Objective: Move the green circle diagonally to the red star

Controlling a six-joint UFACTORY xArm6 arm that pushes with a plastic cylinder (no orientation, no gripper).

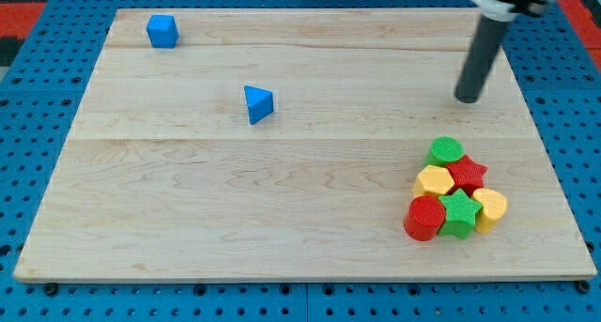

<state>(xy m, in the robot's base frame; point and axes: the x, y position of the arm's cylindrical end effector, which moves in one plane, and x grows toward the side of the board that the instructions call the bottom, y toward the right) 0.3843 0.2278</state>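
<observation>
My tip (467,99) rests on the pale wooden tabletop (282,209), beyond the green circle (445,150) and red star (468,173); blue pegboard (56,22) surrounds. No claw shows.

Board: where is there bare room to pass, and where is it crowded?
Bare: the wide stretch from the blue triangle to the cluster, and the whole bottom-left. Crowded: bottom right, where green circle, red star, yellow blocks, red cylinder and green star touch. My tip sits beyond them.
</observation>
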